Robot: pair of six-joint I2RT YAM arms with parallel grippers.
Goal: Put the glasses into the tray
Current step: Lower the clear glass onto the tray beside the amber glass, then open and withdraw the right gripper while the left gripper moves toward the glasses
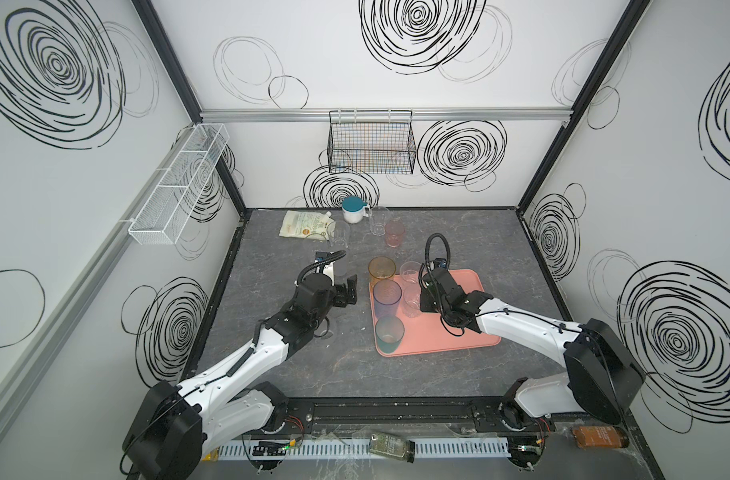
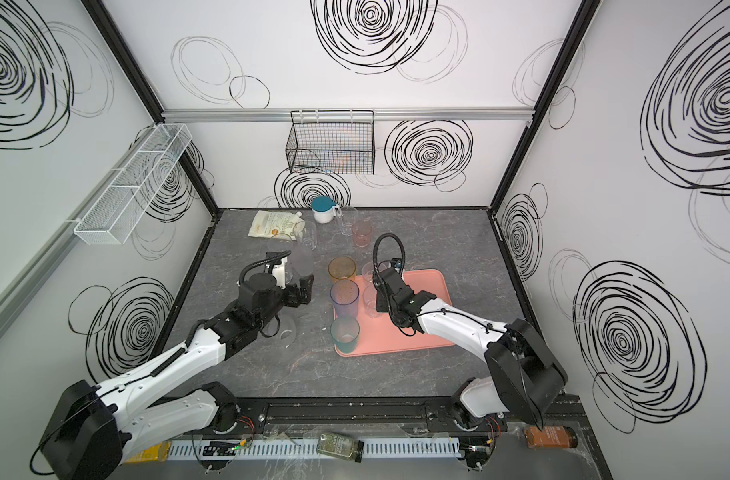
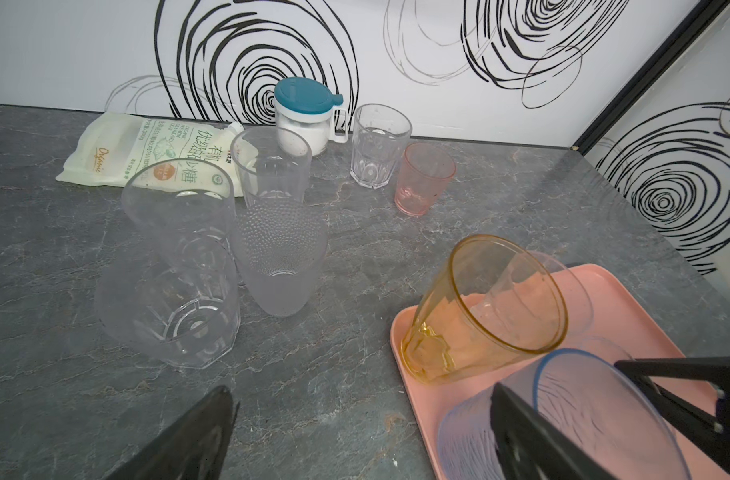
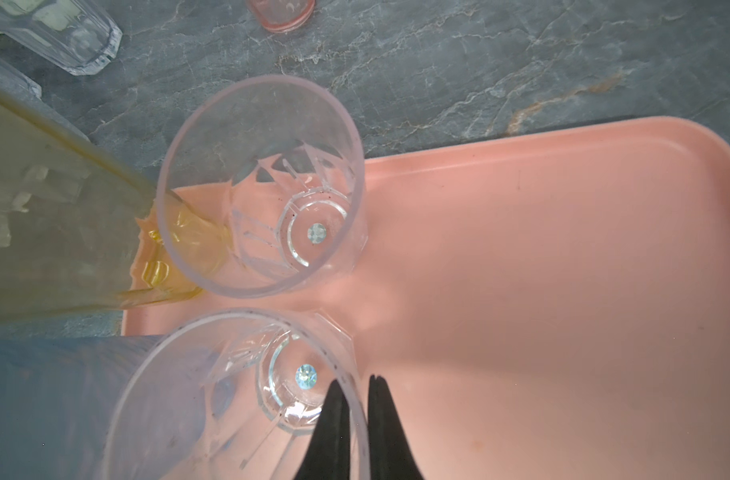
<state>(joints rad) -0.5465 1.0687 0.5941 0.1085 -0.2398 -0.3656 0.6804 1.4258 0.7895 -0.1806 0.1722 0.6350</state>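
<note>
The pink tray lies right of centre. On its left part stand an amber glass, a blue-tinted glass, a teal glass and two clear glasses. My right gripper is shut on the rim of the nearer clear glass, one finger inside and one outside; the glass stands on the tray. My left gripper hangs open just left of the tray, holding nothing. Off the tray stand a pink glass, a frosted glass and several clear glasses.
A white mug with a teal lid and a sugar pouch sit by the back wall. A black wire basket and a white mesh basket hang on the walls. Two bottles lie past the front rail.
</note>
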